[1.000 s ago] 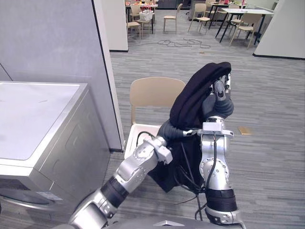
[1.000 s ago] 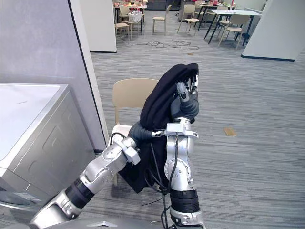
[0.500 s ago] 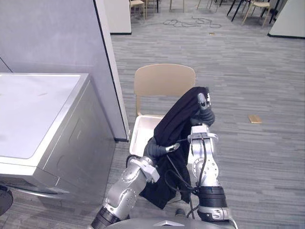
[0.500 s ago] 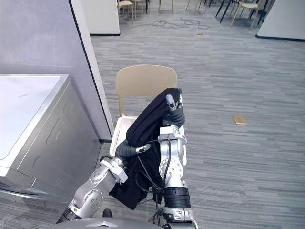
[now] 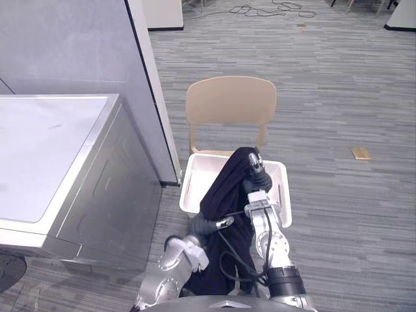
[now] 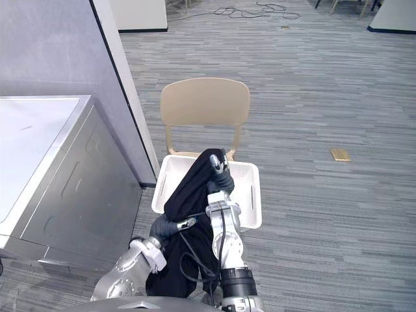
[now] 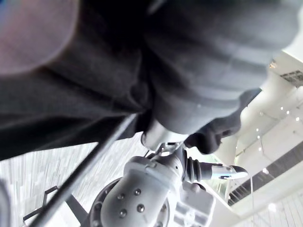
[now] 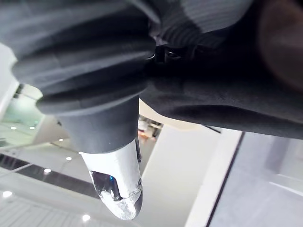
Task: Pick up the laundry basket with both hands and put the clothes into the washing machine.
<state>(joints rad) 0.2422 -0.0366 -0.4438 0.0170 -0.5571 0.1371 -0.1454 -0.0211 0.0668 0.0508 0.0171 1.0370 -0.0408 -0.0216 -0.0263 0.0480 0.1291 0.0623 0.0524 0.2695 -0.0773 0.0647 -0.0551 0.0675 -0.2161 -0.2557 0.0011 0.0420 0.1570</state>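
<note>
Black garment (image 5: 224,188) had come down from above the chair (image 5: 231,101), now hanging over the white basket (image 5: 189,186). Right hand (image 5: 255,172) fingers straight under it; left hand (image 5: 207,225) fingers buried, unreadable. Washing machine (image 5: 52,156) likely still unloaded.

No words, labels, numbers or signs can be read on the washing machine (image 5: 49,153), the laundry basket (image 5: 282,190), the chair (image 5: 231,101) or the black garment (image 5: 227,188).
</note>
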